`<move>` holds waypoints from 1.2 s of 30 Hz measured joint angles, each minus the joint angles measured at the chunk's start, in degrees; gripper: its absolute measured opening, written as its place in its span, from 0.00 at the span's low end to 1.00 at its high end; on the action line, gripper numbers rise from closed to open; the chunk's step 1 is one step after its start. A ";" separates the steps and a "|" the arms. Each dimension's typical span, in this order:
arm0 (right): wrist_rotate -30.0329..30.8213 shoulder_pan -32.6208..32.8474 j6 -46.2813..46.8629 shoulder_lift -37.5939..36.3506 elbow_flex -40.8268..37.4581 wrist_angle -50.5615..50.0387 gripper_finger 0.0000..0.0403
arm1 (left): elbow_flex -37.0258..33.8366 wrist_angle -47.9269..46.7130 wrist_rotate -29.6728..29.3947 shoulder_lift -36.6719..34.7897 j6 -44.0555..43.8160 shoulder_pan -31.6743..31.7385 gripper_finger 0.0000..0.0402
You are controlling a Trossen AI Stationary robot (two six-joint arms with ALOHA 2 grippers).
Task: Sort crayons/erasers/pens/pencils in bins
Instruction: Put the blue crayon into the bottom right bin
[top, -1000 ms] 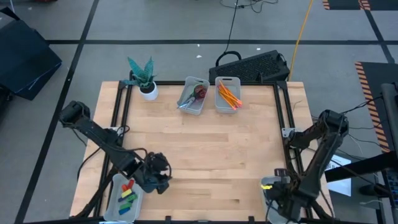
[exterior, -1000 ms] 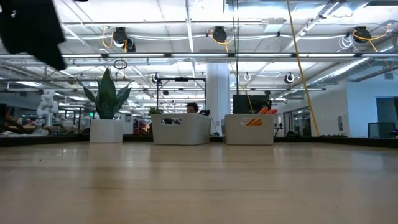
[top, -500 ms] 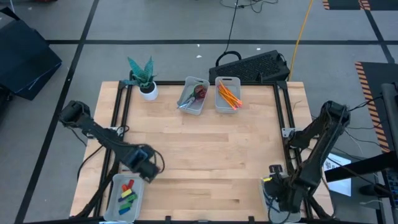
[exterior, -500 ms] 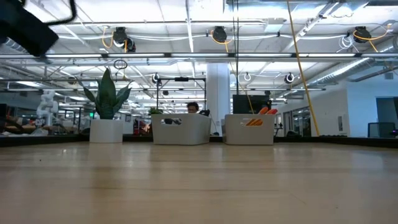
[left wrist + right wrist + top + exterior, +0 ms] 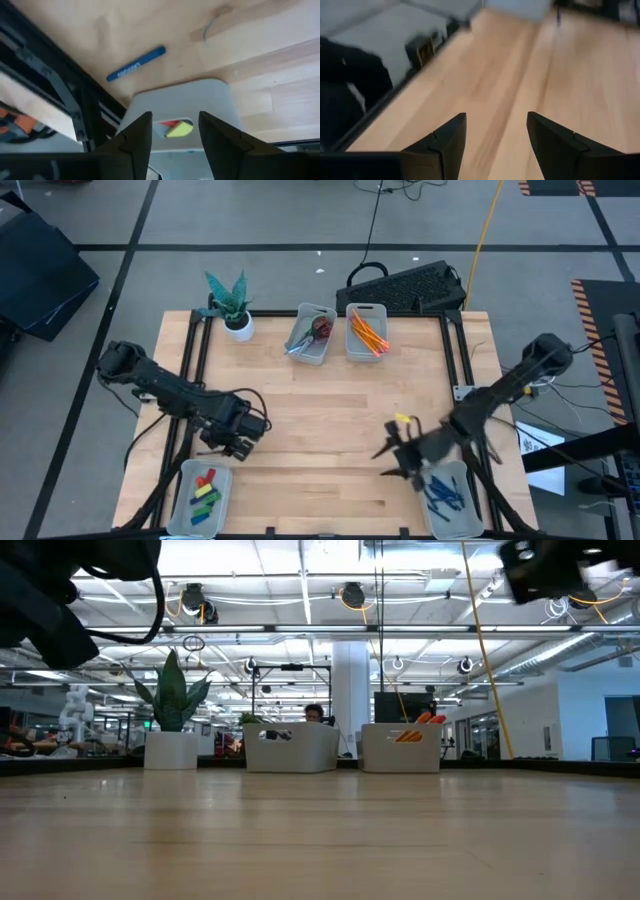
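High view: the left gripper (image 5: 243, 438) hangs over the table (image 5: 330, 400) just beyond the near-left bin (image 5: 203, 496) of erasers (image 5: 205, 490). The right gripper (image 5: 400, 452) is blurred beside the near-right bin (image 5: 448, 498) of pens (image 5: 440, 495). Pencils (image 5: 366, 332) lie in a far bin (image 5: 364, 333), next to another bin (image 5: 311, 335).

Low view: both far bins stand beside a plant (image 5: 172, 710).

Left wrist view: fingers (image 5: 137, 135) apart, empty, above the eraser bin; a blue pen (image 5: 136, 63) lies on the wood just past it.

Right wrist view: fingers (image 5: 445, 142) apart over bare wood.
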 joint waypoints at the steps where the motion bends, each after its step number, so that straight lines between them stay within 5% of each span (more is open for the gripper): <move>1: -2.85 -3.02 -3.48 0.65 -1.43 5.31 0.50 | 0.02 0.00 0.52 0.00 -0.56 0.05 0.41; 6: -7.93 -11.29 -12.94 5.78 -2.73 16.95 0.50 | -0.64 2.28 1.99 0.34 -1.72 -0.72 0.41; 13: -10.87 -12.28 -13.54 12.93 -2.78 22.54 0.50 | -1.28 4.20 -4.34 0.70 7.30 -1.93 0.49; 17: -10.89 -12.28 -12.14 15.80 -2.78 24.42 0.50 | -3.88 4.25 -2.75 0.70 13.31 -1.16 0.50; 29: -10.97 -13.42 -10.45 13.17 -5.27 25.01 0.50 | -9.72 9.46 0.81 2.33 12.83 4.26 0.43; 36: -11.00 -13.42 -10.82 13.17 -5.32 24.60 0.50 | -9.66 10.17 0.15 10.09 23.15 2.02 0.43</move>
